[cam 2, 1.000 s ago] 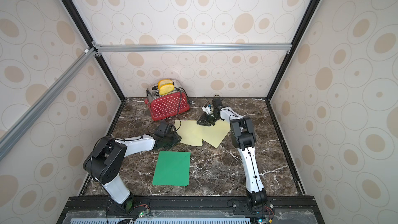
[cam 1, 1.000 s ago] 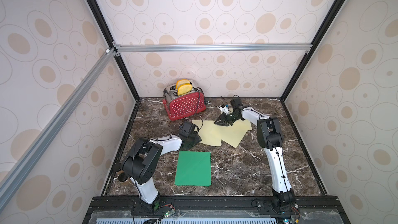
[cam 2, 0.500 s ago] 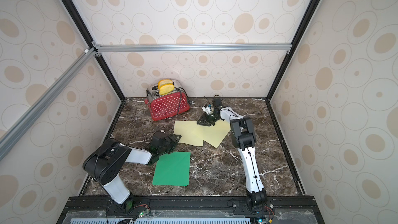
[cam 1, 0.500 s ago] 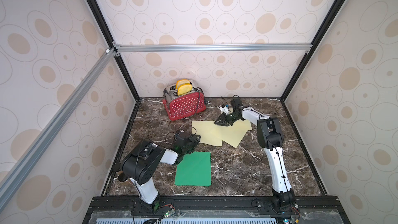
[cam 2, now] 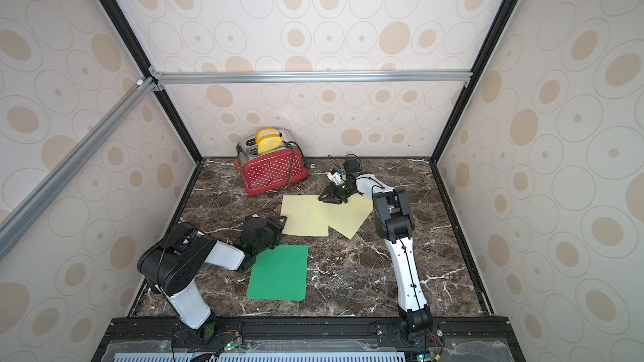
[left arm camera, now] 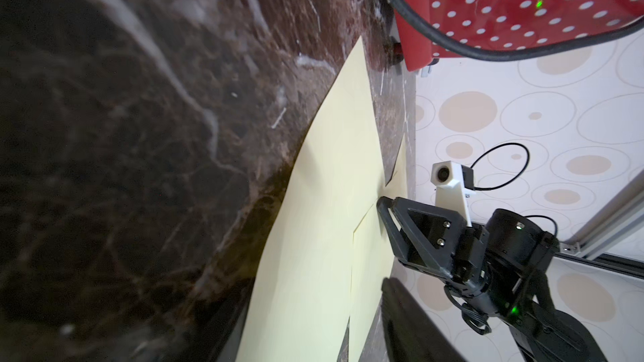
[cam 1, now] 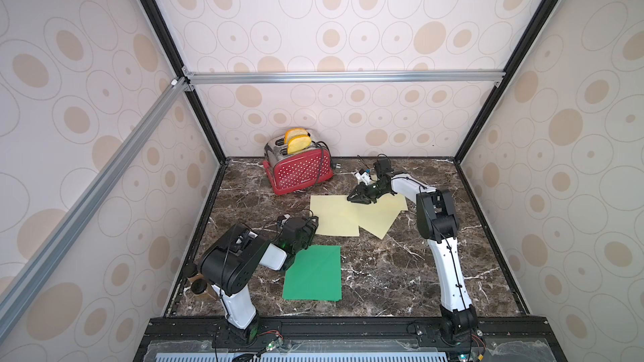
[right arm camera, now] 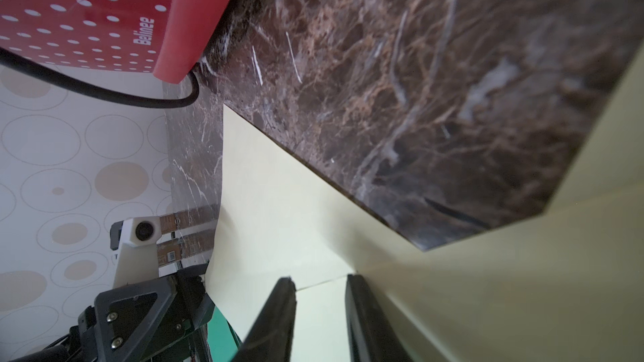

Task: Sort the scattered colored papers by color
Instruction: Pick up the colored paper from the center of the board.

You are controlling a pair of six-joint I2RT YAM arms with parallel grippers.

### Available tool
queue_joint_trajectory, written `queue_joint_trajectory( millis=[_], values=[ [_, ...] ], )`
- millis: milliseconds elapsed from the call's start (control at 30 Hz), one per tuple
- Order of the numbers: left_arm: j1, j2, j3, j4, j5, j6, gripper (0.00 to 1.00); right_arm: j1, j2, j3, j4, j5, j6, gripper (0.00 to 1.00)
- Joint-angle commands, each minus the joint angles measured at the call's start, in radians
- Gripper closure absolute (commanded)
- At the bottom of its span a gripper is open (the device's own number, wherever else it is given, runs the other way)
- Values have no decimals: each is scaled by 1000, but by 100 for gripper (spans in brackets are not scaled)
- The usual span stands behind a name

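In both top views one green paper (cam 1: 313,273) (cam 2: 280,273) lies flat near the front. Two cream-yellow papers overlap behind it, one to the left (cam 1: 331,217) (cam 2: 303,217) and one angled to the right (cam 1: 381,221) (cam 2: 348,222). My left gripper (cam 1: 312,224) (cam 2: 280,222) hovers low between the green paper's far-left corner and the left cream sheet's near corner, open and empty. Only one finger (left arm camera: 404,308) shows clearly in its wrist view. My right gripper (cam 1: 350,198) (right arm camera: 320,278) rests at the cream papers' far edge, its jaws slightly apart, with cream paper (right arm camera: 278,203) showing between them.
A red white-dotted toaster (cam 1: 299,172) (cam 2: 271,170) with two toast slices stands at the back left, its black cord (right arm camera: 104,95) trailing on the marble. A small brown object (cam 1: 200,285) sits by the left arm's base. Walls close in the table.
My left gripper has barely shifted from its place by the green paper's far corner. The right arm and the papers have not moved.
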Motion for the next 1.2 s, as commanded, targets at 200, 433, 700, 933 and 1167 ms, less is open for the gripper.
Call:
queue_joint_trajectory(
  millis=[200,433,700,933,1167],
  values=[
    [10,73,36,-191,32,125,60,-5,24,-42,-80,72,7,69],
    [12,110,58,-132,15,162,97,-4,2,-20,-99,98,-1,66],
    [47,165,126,118,87,172,100,-20,-133,134,-279,166,-72,38],
    [64,84,357,119,321,284,100,-50,-411,53,-381,269,-118,34],
    [38,148,578,260,581,107,100,-68,-755,-312,-339,364,-106,33]
  ],
)
